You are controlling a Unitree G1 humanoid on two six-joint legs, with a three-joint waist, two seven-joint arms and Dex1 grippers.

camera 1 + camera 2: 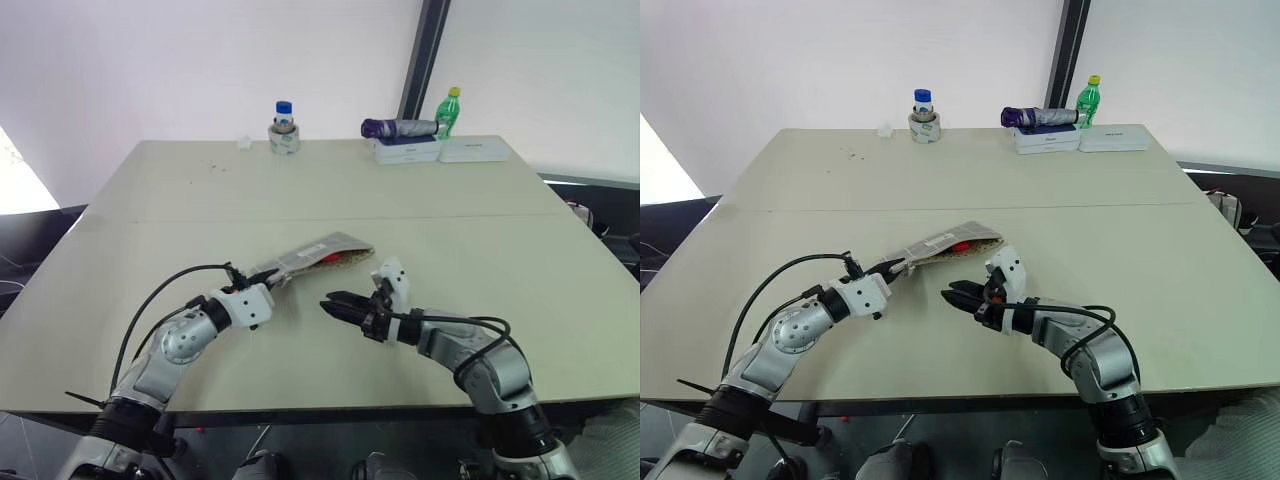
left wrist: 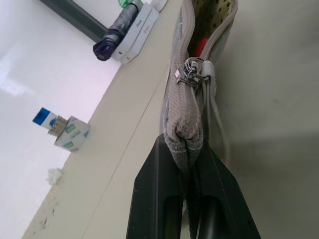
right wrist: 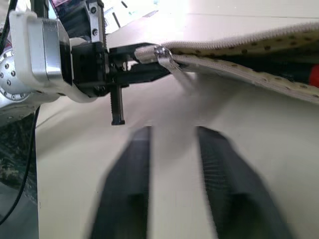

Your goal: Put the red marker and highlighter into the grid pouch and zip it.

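The grid pouch (image 1: 322, 250) hangs just above the table's middle. My left gripper (image 1: 263, 277) is shut on its near end, the fabric pinched between the black fingers (image 2: 164, 169). The zipper pull (image 2: 192, 72) sits close to that held end, and the far end gapes open. Something red, the red marker (image 1: 962, 245), lies inside the open mouth. The highlighter is hidden. To the pouch's right my right gripper (image 1: 331, 303) is open and holds nothing. It points toward the left gripper, a little short of the zipper pull (image 3: 165, 55).
At the table's far edge stand a blue-capped jar on a tape roll (image 1: 284, 128), a purple folded umbrella (image 1: 398, 128) lying on white boxes (image 1: 408, 151), and a green bottle (image 1: 450, 112). A black cable loops from my left arm.
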